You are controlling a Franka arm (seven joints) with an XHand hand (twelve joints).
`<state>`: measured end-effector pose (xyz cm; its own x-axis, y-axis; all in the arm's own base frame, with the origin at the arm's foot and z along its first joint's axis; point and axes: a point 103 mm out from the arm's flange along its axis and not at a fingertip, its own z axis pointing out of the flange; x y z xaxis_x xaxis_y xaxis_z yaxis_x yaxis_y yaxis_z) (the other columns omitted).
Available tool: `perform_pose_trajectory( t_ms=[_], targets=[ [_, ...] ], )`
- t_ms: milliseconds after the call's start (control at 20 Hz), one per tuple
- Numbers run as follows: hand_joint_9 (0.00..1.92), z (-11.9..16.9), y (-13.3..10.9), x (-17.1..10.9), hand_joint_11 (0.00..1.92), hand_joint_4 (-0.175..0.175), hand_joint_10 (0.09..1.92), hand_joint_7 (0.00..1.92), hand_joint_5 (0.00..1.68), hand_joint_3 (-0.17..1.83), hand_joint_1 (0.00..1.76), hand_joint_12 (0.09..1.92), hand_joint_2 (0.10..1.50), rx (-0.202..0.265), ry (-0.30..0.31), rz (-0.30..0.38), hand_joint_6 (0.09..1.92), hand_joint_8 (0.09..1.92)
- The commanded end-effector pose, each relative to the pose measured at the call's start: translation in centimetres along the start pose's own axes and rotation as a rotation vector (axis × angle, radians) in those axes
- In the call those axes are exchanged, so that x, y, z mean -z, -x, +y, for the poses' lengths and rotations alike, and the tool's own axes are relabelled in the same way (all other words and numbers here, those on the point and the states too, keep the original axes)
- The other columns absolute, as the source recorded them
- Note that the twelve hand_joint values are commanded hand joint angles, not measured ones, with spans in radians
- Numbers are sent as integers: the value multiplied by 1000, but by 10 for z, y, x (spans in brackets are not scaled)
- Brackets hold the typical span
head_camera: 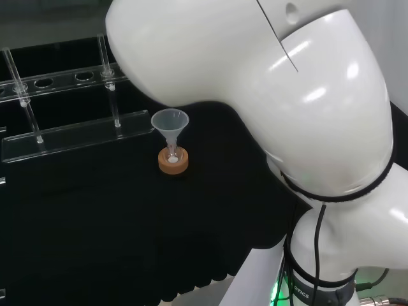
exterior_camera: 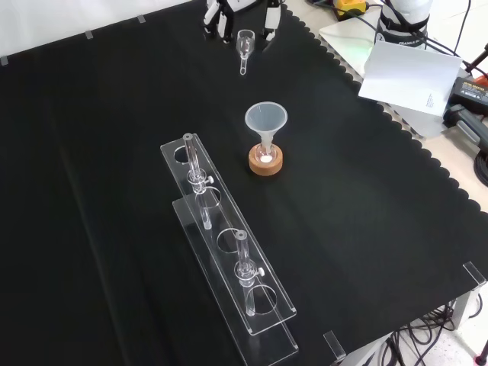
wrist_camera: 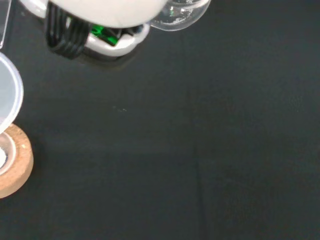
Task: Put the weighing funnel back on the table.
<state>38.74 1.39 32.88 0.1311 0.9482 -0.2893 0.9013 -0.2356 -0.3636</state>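
Risk: weighing funnel (exterior_camera: 245, 46) beside hand (exterior_camera: 219, 17), 12 o'clock from funnel (exterior_camera: 265, 122) in front view, grip unreadable, could roll or chip if released high.

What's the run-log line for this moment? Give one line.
hand: top of front view | weighing funnel: just below hand, held or set down unclear | funnel: upright in flask on cork ring
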Motion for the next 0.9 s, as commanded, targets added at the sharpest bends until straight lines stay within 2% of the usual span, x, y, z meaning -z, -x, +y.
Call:
perform_pose_trajectory(
  t_ms=[50,600,800,900],
  targets=[
    [965,9,15,0,848,175,250,559,1290,697,1134,990,630,-6,0,23,658,658],
    [963,20,29,2,846,175,251,558,1288,696,1134,993,631,-10,12,61,661,658],
    [962,31,26,4,845,175,251,558,1288,696,1133,993,631,-3,-5,53,662,658],
    [962,37,27,5,845,175,251,557,1287,696,1133,994,631,-2,6,62,663,658]
  ],
)
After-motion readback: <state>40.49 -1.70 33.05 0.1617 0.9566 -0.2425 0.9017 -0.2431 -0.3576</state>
